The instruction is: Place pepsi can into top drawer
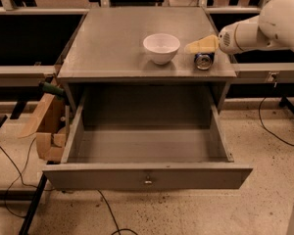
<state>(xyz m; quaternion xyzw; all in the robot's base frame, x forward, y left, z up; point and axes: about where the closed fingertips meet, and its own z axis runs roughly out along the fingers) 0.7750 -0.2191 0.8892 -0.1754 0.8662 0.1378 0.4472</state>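
Gripper (202, 45) just above the pepsi can (204, 61), right side of the bench (112, 43).
You see only its silver end, label unreadable; you can't tell how the jaws stand; top drawer (147, 176) hangs open.

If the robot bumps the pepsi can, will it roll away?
Probably: the pepsi can seems to lie on its side on the flat cabinet top, round end showing, so it could roll. Small, so likely light. The gripper is just above it.
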